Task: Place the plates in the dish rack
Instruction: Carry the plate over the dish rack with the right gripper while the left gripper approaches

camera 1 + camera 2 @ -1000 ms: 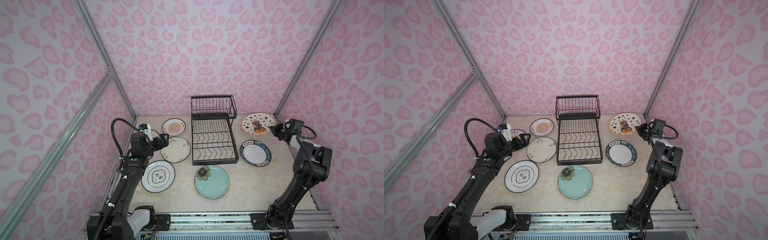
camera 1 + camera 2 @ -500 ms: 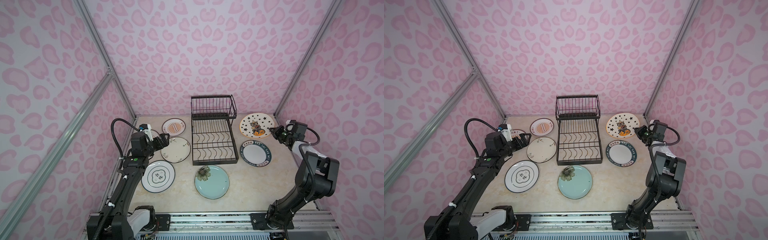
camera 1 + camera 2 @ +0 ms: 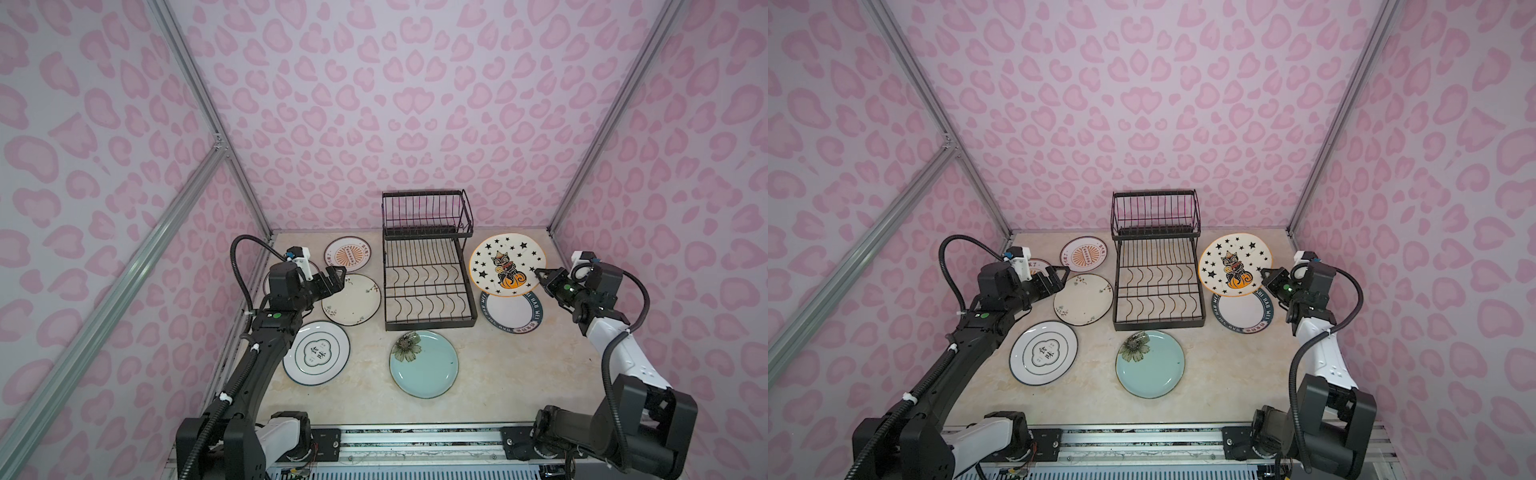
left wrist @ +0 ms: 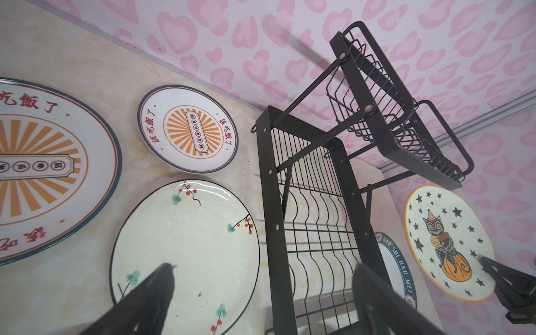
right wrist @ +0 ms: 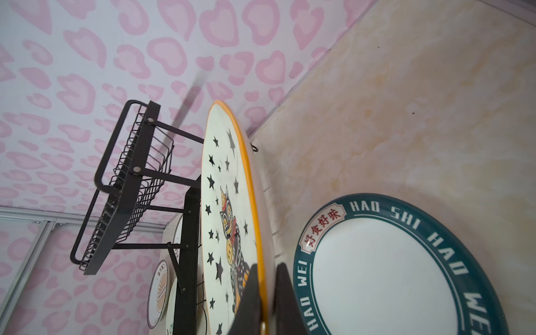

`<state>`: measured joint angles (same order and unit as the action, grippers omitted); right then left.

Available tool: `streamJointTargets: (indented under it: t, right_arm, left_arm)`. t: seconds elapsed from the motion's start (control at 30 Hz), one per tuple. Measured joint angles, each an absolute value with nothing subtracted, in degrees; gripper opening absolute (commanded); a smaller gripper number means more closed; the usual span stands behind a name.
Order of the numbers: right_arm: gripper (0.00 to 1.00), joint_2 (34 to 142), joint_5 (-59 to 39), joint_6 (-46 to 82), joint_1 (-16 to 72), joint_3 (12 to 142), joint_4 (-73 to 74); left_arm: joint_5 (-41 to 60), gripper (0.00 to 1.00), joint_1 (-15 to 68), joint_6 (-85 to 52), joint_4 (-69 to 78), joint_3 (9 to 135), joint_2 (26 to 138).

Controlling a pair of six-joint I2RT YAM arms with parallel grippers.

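Your right gripper [image 3: 539, 272] is pinched closed on the rim of the star-and-cat plate [image 3: 505, 266], gripping the edge that faces the right arm. The plate is raised off the table [image 3: 519, 365] and tilted, with its picture side turned up and towards the dish rack [image 3: 428, 282]. The rack stands just to the plate's left in both top views. In the right wrist view, the two fingers [image 5: 252, 293] clasp the orange rim from both sides. Beneath the held plate, the navy-lettered plate [image 3: 513, 313] lies flat on the table, and the held plate partly covers it in both top views. Your left gripper [image 3: 336, 274] is spread wide and holds nothing. It hovers above the edge of the cream branch plate [image 3: 353, 299], which lies flat to the left of the rack.
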<state>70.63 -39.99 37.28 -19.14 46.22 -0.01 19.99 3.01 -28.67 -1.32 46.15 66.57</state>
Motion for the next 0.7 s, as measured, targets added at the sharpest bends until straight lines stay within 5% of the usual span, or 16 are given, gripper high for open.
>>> streamJointTargets:
  t: [0.37,0.7]
  right_arm:
    - [0.00,67.51,-38.37,35.90,-1.17,43.75,-4.36]
    - [0.00,75.64,-37.91,41.25,10.11,43.16,7.84]
  left_arm:
    - [21.89,0.97,10.87,-31.03,1.83,46.94,71.55]
    - [24.29,0.98,16.38,-34.41,7.46,46.94,76.53]
